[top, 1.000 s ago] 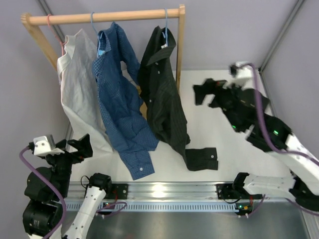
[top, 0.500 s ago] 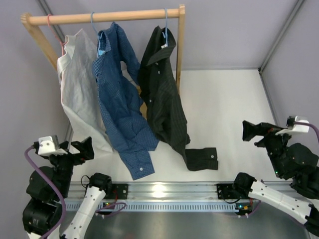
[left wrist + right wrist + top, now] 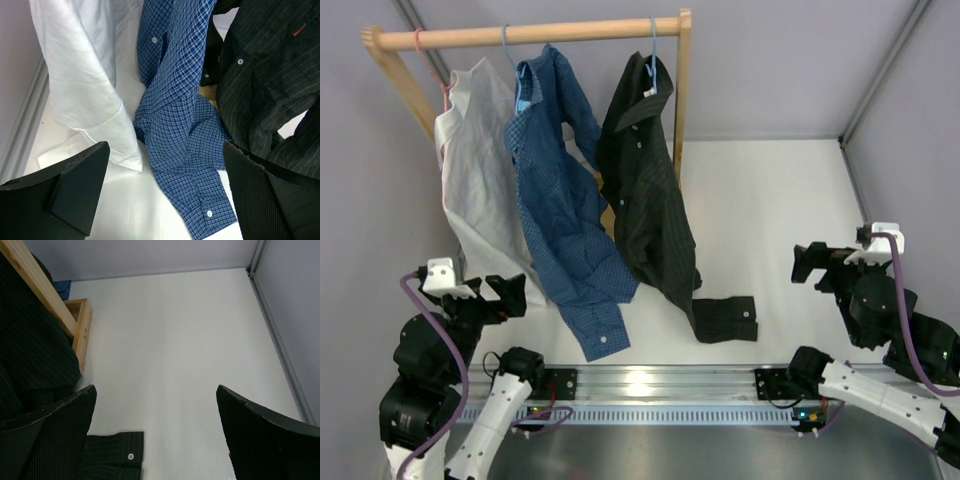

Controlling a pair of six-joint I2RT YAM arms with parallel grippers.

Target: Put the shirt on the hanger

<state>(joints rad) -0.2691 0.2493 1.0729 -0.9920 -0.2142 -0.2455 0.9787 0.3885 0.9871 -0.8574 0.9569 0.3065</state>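
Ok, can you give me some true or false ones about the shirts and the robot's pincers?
1. The black shirt hangs from the rail. True.
2. The right pincer holds the black shirt. False: it is open, empty and apart from the shirt.
3. The blue shirt hangs between the white shirt and the black shirt. True.
4. The left pincer is shut. False: it is open, with nothing in it.
5. All of the black shirt hangs in the air. False: one cuff lies on the table.
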